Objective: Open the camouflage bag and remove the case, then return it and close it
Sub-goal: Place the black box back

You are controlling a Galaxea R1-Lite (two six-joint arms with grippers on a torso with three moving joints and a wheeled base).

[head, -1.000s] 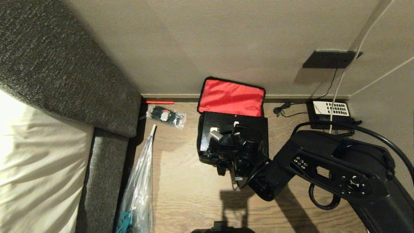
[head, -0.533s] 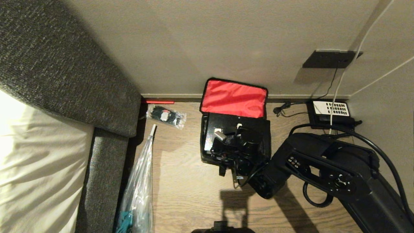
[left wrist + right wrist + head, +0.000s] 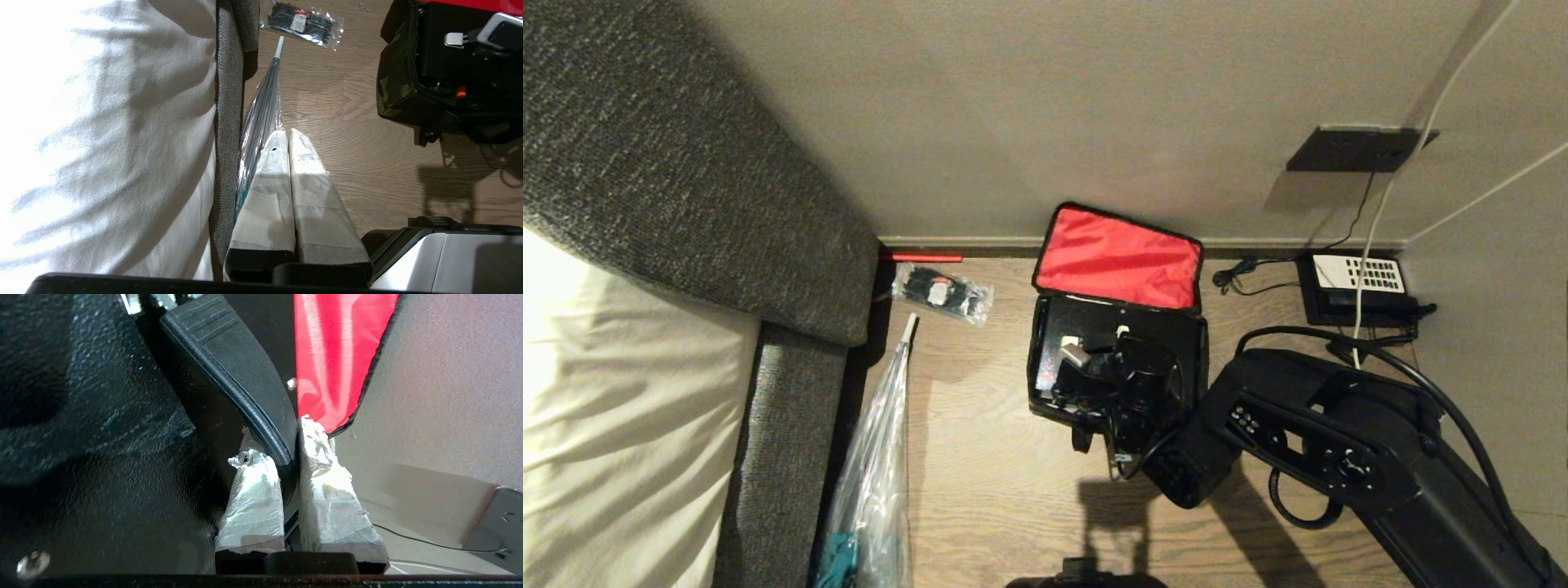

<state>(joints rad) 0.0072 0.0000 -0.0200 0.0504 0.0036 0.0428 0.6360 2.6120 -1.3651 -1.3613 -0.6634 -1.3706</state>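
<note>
Pinching the case handle with right gripper, lowering the case back into the bag on the floor by the wall, red-lined lid propped open for access. Left gripper parked, pressed together, beside the bed.

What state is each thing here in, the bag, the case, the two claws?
camouflage bag: open, red-lined lid leaning against the wall.
black case: sitting in the bag.
case handle: pinched by the right gripper.
left gripper: shut, empty, near the bed.
</note>
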